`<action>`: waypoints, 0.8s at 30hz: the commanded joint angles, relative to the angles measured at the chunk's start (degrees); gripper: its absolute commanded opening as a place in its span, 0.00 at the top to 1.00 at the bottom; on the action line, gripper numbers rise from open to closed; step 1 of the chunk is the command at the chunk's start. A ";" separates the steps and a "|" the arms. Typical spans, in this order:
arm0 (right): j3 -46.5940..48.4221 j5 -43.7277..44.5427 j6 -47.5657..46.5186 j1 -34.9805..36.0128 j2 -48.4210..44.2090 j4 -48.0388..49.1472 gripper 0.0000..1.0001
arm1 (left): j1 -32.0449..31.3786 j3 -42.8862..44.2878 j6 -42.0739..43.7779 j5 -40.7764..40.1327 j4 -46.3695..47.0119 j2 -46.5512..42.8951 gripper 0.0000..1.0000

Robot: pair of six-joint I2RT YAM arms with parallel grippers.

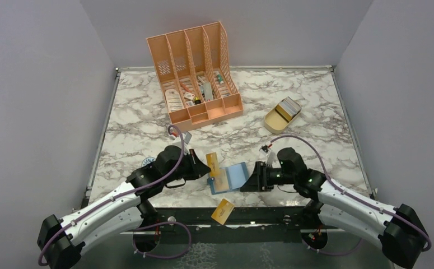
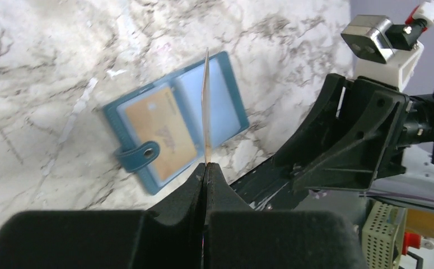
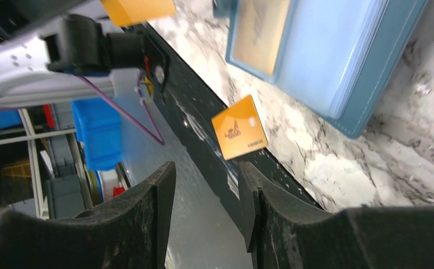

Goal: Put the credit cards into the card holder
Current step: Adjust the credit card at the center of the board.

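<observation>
Credit cards (image 1: 223, 211) three, card holder (image 1: 238, 176) one

No words to read

The orange card (image 3: 239, 128) has a dark logo and a thin line of print along one side, but both are too small and blurry to read. The gold card (image 2: 159, 134) inside the card holder (image 2: 225, 103) has a pale squiggly mark that cannot be read either. The held card (image 1: 213, 163) shows no letters that can be read. Things in the organizer (image 1: 164, 53) are too tiny to show any letters
</observation>
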 commanded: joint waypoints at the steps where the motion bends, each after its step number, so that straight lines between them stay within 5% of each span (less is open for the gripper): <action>1: -1.64 5.98 2.59 6.20 2.39 2.48 0.54 | 0.52 1.03 1.08 2.16 -7.47 -0.10 1.00; 11: 6.24 17.83 3.02 21.93 18.53 1.67 0.52 | 1.44 -1.64 -0.72 10.53 -8.79 0.70 1.00; 24: 5.41 20.29 12.54 25.18 28.24 6.83 0.45 | 1.45 -4.65 -2.11 21.89 -16.27 -1.00 1.00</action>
